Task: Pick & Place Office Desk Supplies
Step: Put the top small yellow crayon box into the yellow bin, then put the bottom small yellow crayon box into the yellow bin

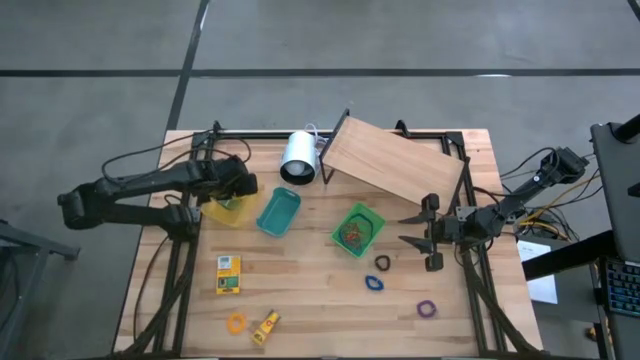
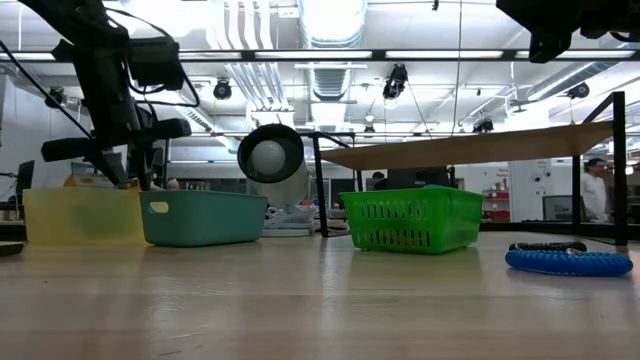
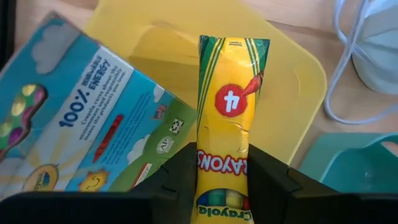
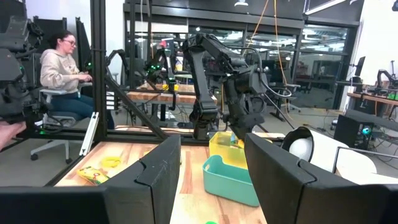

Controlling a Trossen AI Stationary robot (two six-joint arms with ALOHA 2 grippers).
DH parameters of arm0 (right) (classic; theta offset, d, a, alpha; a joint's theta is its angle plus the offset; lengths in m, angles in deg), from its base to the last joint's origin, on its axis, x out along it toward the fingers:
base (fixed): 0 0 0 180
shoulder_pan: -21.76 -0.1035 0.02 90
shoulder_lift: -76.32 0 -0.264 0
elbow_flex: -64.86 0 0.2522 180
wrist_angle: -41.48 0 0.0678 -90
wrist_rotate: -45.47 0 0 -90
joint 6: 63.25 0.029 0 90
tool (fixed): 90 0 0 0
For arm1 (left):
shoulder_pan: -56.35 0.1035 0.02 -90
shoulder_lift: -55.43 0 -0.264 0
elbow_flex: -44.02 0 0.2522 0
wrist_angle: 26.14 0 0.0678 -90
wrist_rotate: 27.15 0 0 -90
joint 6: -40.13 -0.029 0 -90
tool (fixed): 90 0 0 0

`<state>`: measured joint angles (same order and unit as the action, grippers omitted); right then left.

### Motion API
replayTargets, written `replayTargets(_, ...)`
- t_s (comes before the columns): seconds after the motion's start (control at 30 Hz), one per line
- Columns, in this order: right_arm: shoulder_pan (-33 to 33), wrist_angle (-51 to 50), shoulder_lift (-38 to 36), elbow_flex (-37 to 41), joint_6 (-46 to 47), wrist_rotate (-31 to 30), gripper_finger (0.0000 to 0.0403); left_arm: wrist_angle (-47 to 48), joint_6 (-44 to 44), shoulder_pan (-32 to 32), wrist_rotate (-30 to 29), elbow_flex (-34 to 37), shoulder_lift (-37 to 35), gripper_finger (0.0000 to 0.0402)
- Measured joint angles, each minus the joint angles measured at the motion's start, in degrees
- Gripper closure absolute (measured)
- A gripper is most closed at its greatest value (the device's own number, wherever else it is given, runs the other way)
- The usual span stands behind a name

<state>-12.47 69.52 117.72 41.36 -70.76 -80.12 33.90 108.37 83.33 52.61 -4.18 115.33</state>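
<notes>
High view first, going left to right: my left gripper [image 1: 236, 190] is parked right over the yellow bin [image 1: 229, 211], which sits toward the far left part of the tabletop [image 1: 300, 300], and my left wrist view shows what it's got: the fingers are pinched on a yellow crayon packet [image 3: 227, 124], held lengthwise above the bin floor, with a blue crayon box [image 3: 74, 124] already lying in there beside it. So I'd say I'm at the drop-off bit of this pick-and-place run, packet over the bin but not let go yet. Next move, as I read it, is just to spread the fingers and let it fall clear of the box, then lift straight out so I don't snag the rim. Moving along: teal bin [image 1: 279, 212] just beside the yellow one, then the green basket [image 1: 358, 229] near the middle with some bands in it. Loose stuff to fetch: a yellow-and-green packet [image 1: 229, 274] and an orange band [image 1: 236, 322] with a small yellow tube [image 1: 266, 326] near the front edge, and dark, blue and purple bands [image 1: 427, 309] toward the front right. My right gripper [image 1: 408, 230] waits near the right edge, fingers partly open, holding nothing.
</notes>
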Motion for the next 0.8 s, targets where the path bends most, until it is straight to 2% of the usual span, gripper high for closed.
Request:
replayTargets(0.13, 0.01, 0.0, -0.02, 0.01, 0.0, -0.01, 0.0225, 0.0, -1.82, 0.0, 0.0, 0.02, 0.0, 0.0271)
replayTargets(0.47, 0.02, 0.0, 0.0, 0.02, 0.0, -0.02, 0.0225, -0.34, -0.71, 0.0, -0.17, 0.13, 0.0, 0.0214)
replayTargets(0.67, 0.01, 0.0, 0.0, 0.0, 0.0, -0.01, 0.0225, 0.01, -0.74, 0.0, 0.15, -0.41, -0.02, 0.0211)
replayTargets(0.8, 0.0, 0.02, 0.0, 0.0, 0.0, -0.02, 0.0225, 3.15, -3.07, -0.21, 2.39, -3.59, -0.13, 0.0215)
